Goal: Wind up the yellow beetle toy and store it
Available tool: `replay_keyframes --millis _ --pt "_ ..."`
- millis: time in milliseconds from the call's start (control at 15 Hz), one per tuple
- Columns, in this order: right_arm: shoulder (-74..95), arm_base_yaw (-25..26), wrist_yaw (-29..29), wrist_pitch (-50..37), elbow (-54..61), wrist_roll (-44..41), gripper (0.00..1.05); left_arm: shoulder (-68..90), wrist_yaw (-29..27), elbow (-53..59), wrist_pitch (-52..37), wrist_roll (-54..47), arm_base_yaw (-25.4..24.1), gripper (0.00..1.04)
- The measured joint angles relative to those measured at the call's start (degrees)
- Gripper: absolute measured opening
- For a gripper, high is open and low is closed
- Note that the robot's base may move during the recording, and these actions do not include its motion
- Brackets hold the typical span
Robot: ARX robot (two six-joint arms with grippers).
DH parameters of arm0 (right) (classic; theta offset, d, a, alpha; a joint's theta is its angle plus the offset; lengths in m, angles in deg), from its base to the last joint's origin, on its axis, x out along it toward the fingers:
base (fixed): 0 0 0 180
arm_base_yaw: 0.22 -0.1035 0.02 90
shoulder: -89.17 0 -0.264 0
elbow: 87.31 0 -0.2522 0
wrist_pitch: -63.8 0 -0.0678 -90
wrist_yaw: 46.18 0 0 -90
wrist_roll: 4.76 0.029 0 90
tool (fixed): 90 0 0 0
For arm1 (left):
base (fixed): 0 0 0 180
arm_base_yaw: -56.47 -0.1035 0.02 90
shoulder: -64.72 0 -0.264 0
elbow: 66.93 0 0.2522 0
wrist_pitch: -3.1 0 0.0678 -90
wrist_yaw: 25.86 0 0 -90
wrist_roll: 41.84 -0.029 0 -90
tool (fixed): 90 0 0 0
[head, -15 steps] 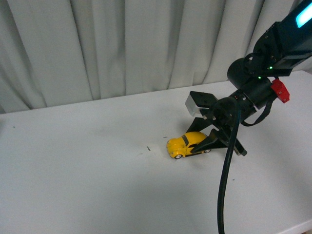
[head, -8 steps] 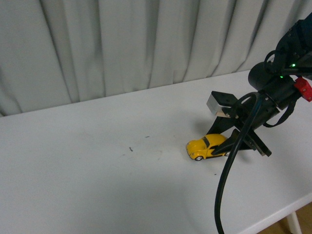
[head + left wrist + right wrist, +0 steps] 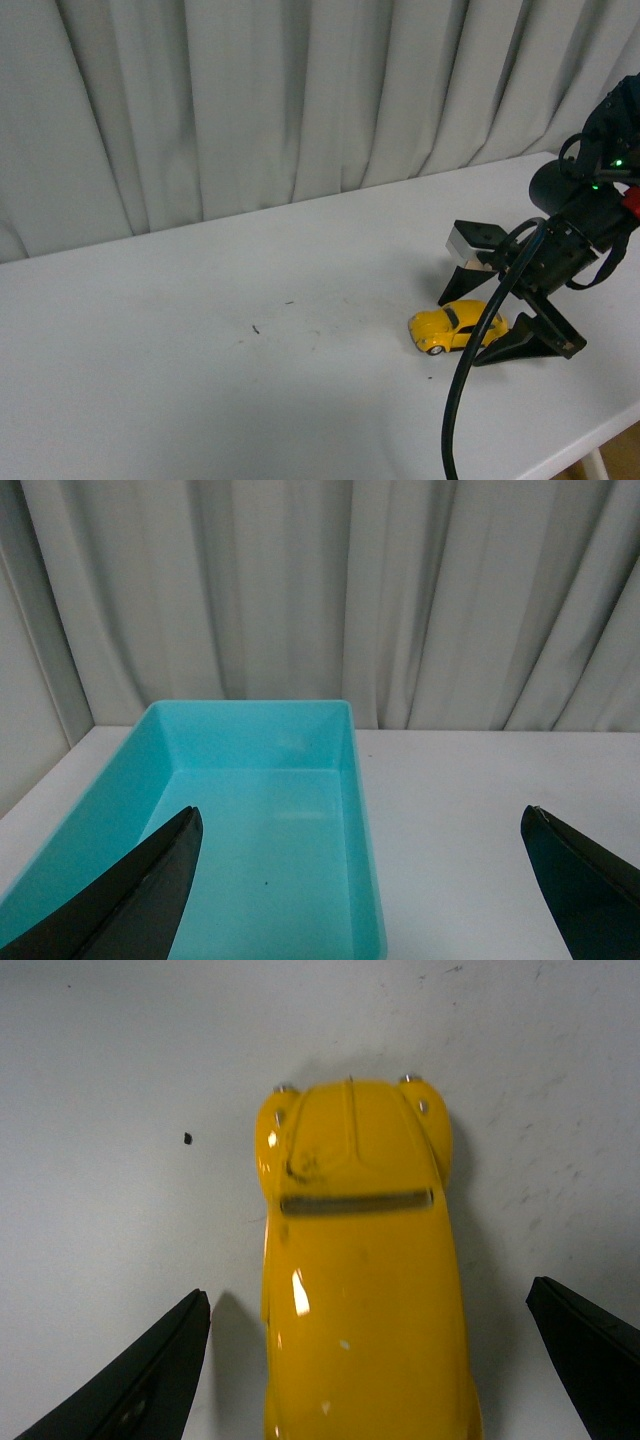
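Observation:
The yellow beetle toy [image 3: 458, 328] stands on its wheels on the white table [image 3: 200, 380], towards the right. My right gripper [image 3: 463, 331] is open and low over the table, with one black finger [image 3: 455, 288] behind the toy and one in front of it. In the right wrist view the toy [image 3: 360, 1250] lies lengthwise between the fingers [image 3: 150, 1380], with a clear gap on each side of my right gripper [image 3: 365, 1290]. My left gripper [image 3: 360, 815] is open and empty, hovering over the near end of a teal bin [image 3: 120, 780]. It is out of the front view.
The teal bin is empty and stands on the white table next to a grey curtain [image 3: 330, 590]. A curtain [image 3: 250, 100] also hangs behind the table in the front view. The table's front edge [image 3: 590, 440] is close to the right arm. Small dark specks [image 3: 255, 328] mark the table.
The toy and my right gripper have moved to the right, away from the dark specks, and a little nearer. The front view itself has shifted.

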Motion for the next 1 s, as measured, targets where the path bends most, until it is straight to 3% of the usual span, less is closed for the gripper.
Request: replay_keyframes --millis 998 --pt "-3.13 -0.48 1.42 -6.69 3.32 1.03 0.98 0.00 0.00 0.00 0.02 0.00 0.00 0.98"
